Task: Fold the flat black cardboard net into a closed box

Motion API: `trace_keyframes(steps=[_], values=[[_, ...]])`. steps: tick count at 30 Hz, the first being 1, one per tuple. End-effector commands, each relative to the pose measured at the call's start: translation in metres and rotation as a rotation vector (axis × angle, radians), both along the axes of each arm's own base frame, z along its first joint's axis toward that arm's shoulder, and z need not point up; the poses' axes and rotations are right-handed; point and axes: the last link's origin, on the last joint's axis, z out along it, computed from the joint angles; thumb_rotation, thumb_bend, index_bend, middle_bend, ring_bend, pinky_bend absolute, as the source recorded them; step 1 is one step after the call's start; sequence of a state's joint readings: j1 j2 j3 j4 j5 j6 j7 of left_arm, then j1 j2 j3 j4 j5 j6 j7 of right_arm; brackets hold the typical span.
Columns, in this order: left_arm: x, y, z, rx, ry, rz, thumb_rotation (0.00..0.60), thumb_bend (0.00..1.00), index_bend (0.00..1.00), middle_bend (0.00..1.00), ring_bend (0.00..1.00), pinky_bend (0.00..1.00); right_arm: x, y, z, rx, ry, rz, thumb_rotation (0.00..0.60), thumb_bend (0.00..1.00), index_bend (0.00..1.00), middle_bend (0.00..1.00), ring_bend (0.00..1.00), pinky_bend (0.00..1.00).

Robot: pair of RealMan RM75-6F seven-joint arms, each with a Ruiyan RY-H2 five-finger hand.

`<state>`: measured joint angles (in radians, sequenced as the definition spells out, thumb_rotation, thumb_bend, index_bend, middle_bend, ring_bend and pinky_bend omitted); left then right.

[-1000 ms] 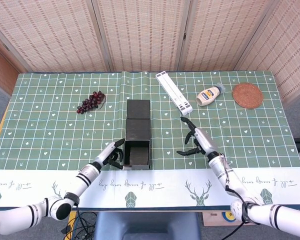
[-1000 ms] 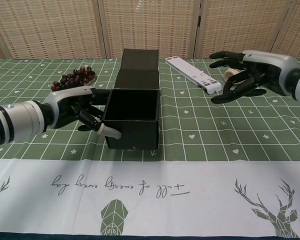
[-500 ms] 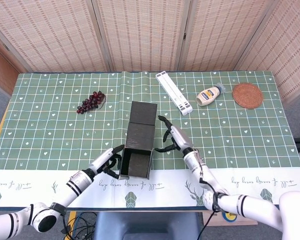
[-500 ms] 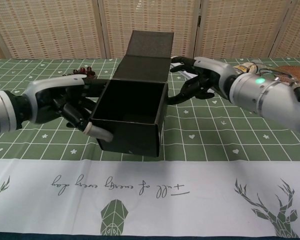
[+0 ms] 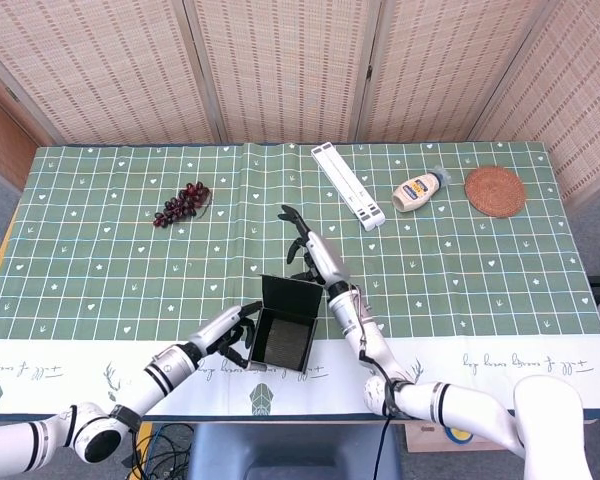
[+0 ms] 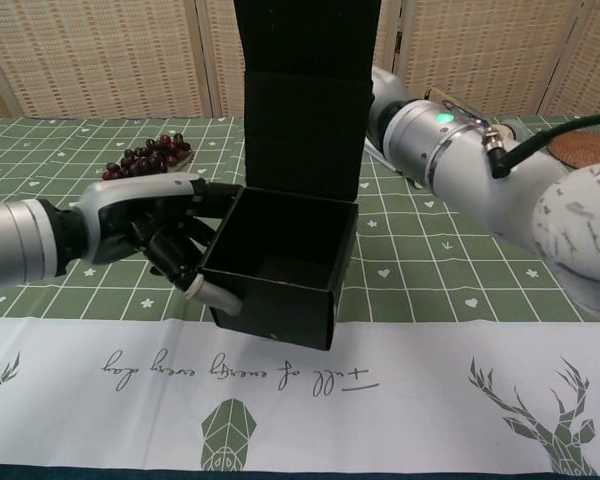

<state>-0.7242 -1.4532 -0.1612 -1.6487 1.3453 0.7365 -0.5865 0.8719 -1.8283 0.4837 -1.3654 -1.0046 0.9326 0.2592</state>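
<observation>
The black box (image 5: 286, 336) sits low in the middle of the frame, open, lid flap standing straight up. Left hand (image 6: 165, 232) grips its left wall. Right hand (image 5: 312, 255) is behind the flap with fingers spread, can't tell if it's touching.

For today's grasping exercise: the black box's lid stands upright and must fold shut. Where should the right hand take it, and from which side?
Take the lid at its top free edge, coming from behind, where the right hand already is. The panel is hinged at the box back wall, so pushing the top edge forward likely swings it down. The left hand braces the box's side.
</observation>
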Motion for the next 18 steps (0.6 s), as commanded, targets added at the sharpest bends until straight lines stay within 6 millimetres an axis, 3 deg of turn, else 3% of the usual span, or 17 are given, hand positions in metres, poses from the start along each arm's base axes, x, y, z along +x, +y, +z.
trace_keyframes(steps=[1, 10, 18], values=[[-0.002, 0.004, -0.003, 0.003, 0.018, 0.011, 0.600, 0.09, 0.27, 0.32, 0.62, 0.89, 0.005, 0.004, 0.008, -0.003, -0.029, 0.021, 0.600, 0.02, 0.00, 0.13, 0.59, 0.99], [-0.010, 0.025, -0.018, 0.043, 0.066, 0.098, 0.600, 0.09, 0.27, 0.32, 0.62, 0.89, 0.019, 0.019, 0.013, 0.101, -0.022, 0.098, 0.600, 0.00, 0.00, 0.20, 0.60, 0.99], [-0.016, 0.038, -0.029, 0.087, 0.061, 0.250, 0.600, 0.09, 0.25, 0.32, 0.62, 0.89, 0.016, 0.019, -0.002, 0.185, 0.157, 0.141, 0.600, 0.00, 0.00, 0.27, 0.61, 0.99]])
